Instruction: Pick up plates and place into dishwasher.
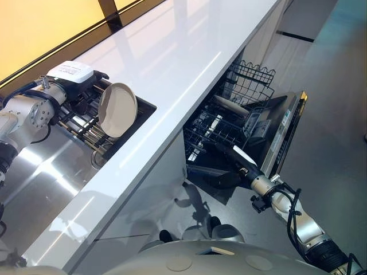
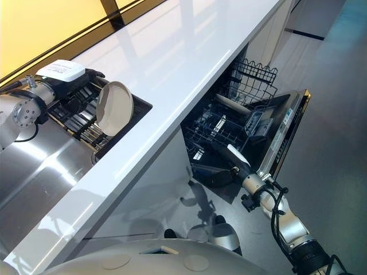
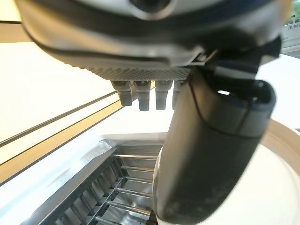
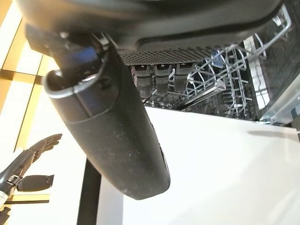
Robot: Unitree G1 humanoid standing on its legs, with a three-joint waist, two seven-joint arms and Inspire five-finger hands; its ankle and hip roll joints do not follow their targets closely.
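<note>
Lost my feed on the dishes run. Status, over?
Left hand open beside white plate above sink rack. Right hand by the open dishwasher, grip unclear. Nothing blocking the lower rack.

A white plate (image 2: pixel 114 108) stands on edge, tilted, over a dark drying rack (image 2: pixel 86 123) set in the steel sink area (image 2: pixel 40 166). The left hand (image 2: pixel 86 77) is at the plate's rim on its left side; its fingers are to the left of the plate. A long white countertop (image 2: pixel 189 63) runs alongside. Below it the dishwasher (image 2: pixel 246 123) is open, its door (image 2: pixel 284 137) let down and a wire basket (image 2: pixel 223 129) pulled out. The right hand (image 2: pixel 232 157) reaches toward the basket with fingers stretched out straight, holding nothing.
</note>
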